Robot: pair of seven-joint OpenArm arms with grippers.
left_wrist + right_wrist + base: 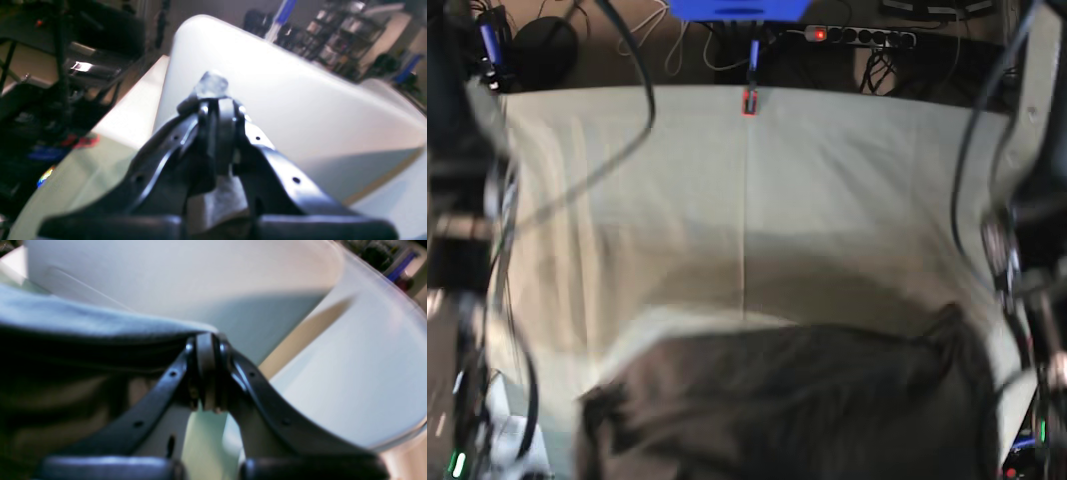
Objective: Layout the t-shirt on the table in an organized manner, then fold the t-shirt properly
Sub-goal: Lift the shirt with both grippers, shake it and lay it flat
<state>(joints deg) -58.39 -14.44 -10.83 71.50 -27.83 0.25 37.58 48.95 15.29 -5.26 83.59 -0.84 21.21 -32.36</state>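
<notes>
Held up: t-shirt point(797, 400), above table point(827, 170)

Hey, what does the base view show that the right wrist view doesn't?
Only the base view shows the t-shirt as one blurred dark spread held above the table, plus a red clip at the far edge. Only the right wrist view shows the right gripper, jaws shut on a fold of the t-shirt. Both show the shirt and pale table cloth.
</notes>
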